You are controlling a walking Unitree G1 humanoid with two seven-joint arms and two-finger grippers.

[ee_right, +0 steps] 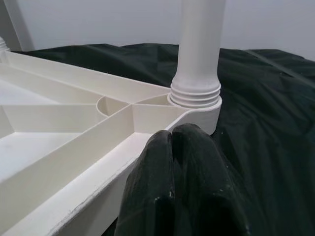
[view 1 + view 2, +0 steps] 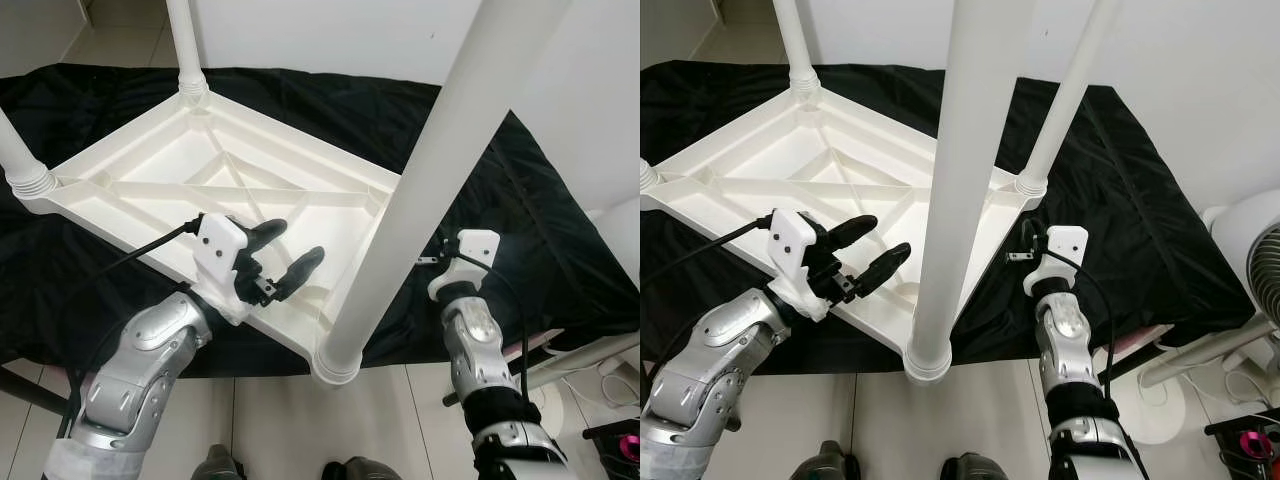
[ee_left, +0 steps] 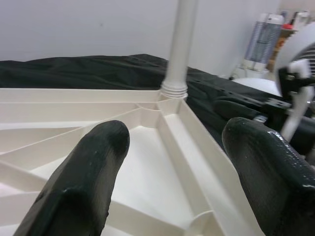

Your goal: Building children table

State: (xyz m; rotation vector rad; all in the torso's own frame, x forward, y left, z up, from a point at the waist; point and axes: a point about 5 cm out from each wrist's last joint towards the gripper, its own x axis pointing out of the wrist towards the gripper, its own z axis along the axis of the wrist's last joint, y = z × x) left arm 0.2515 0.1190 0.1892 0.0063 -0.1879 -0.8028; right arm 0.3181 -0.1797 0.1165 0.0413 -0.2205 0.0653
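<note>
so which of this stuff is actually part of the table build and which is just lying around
Part of the job:
- upside-down white tabletop
- four white legs screwed into its corners, nearest one
- left gripper, open above the tabletop's near edge
- right gripper, shut, beside the right corner leg

Just lying about:
- black cloth under the table
- white fan at the right
- pink item on the floor

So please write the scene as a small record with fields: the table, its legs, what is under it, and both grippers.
table: white plastic children's tabletop, lying upside down, ribbed underside facing up
legs: four white plastic tube legs stand upward from the corner sockets
surface: black cloth spread under the table
left gripper: open, fingers over the tabletop's near edge, holding nothing
right gripper: shut, empty, beside the right corner socket
floor: light tiles in front
</note>
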